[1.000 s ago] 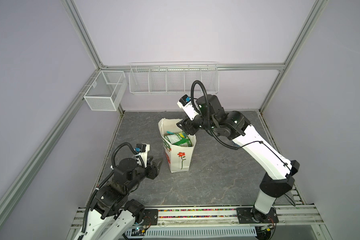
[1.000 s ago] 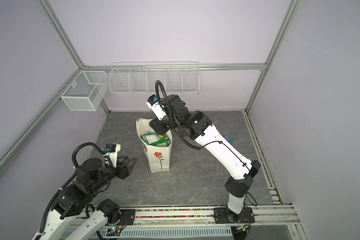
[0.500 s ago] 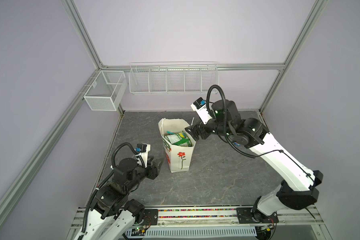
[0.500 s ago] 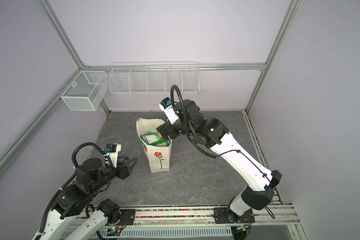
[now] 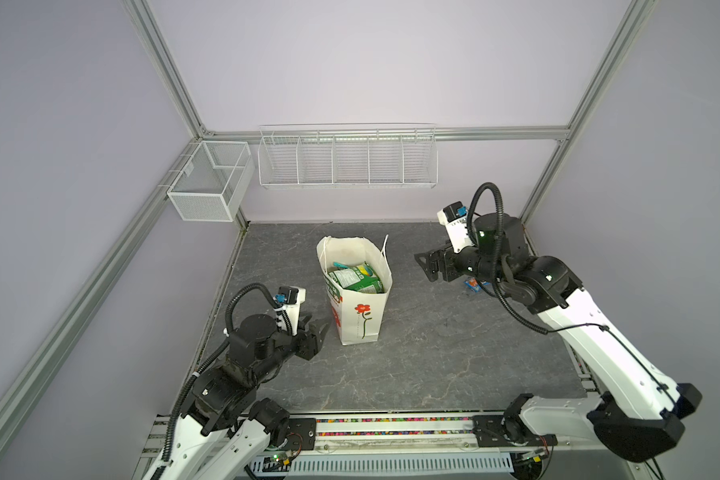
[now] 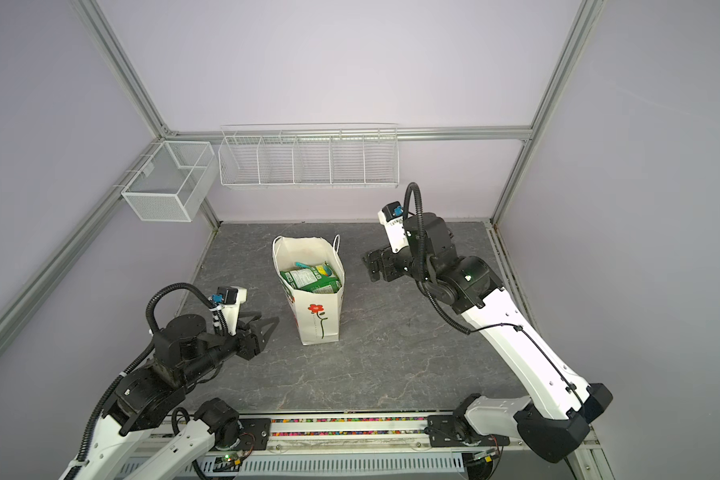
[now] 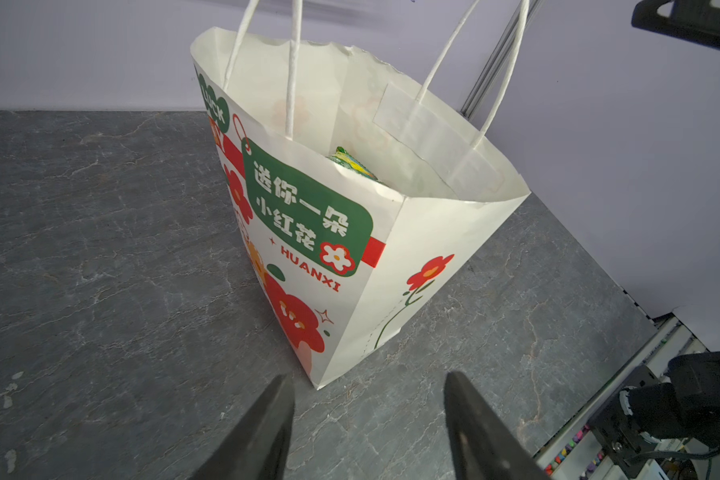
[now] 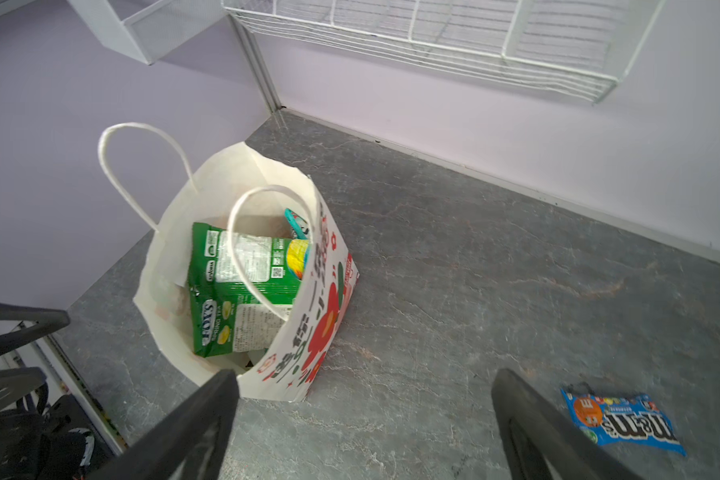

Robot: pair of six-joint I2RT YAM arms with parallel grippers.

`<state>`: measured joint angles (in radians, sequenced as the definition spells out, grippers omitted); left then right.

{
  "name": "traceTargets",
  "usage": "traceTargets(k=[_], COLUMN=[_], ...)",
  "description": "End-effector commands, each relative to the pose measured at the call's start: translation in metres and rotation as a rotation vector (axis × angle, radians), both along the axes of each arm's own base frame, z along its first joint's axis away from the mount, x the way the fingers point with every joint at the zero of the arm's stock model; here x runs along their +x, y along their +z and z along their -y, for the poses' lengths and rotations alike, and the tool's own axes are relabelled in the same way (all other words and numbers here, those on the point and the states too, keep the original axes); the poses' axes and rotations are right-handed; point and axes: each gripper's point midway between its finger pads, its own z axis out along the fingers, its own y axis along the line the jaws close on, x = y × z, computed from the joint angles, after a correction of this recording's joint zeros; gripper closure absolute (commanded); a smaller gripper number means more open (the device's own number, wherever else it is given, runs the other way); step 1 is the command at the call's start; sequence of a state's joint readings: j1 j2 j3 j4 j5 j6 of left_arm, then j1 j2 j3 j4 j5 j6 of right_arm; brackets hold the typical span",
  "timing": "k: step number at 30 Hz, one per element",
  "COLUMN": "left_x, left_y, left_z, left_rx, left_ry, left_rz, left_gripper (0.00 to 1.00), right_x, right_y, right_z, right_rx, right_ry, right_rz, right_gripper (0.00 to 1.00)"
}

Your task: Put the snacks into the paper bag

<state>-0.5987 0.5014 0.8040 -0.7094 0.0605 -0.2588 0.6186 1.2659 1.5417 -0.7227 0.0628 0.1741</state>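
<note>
Green snacks (image 8: 242, 286), maybe teal too, in paper bag (image 8: 325, 291); left gripper (image 7: 366, 376), right gripper (image 8: 364, 374) apart.

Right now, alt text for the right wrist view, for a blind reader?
An open paper bag stands on a grey table with green FOX'S packets and a teal packet inside. A blue M&M's packet lies on the table apart from the bag. The right gripper hovers open and empty in the foreground.

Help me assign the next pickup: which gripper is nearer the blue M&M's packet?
Right. The right gripper hangs open close by the blue M&M's packet; the left gripper sits beyond the paper bag.
</note>
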Motion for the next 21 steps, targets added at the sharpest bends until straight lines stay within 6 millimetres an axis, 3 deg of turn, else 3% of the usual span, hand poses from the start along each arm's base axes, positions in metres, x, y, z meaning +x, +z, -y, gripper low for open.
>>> traceTargets(k=[1,8,12,21], left_x=[-0.003,-0.004,-0.002,-0.002], left_y=[0.001,0.004,0.003,0.015], left_z=[-0.005,-0.004,0.002,0.039], left_rx=[0.009,-0.005,-0.007,0.044], left_ry=[0.012,0.007,-0.002,-0.073], left_rz=[0.016,0.016,-0.003,0.037], left_gripper=[0.42,0.42,0.42,0.42], right_x=[0.006,0.028,0.037,0.046], right_y=[-0.004,-0.034,-0.053,-0.089], right_z=[0.013,0.054,0.077,0.105], right_rx=[0.096,0.179,0.221,0.265], right_ry=[-0.045,-0.192,-0.291,-0.401], right_rz=[-0.038,-0.147,-0.206,-0.298], right_gripper=[0.03,0.04,0.11,0.11])
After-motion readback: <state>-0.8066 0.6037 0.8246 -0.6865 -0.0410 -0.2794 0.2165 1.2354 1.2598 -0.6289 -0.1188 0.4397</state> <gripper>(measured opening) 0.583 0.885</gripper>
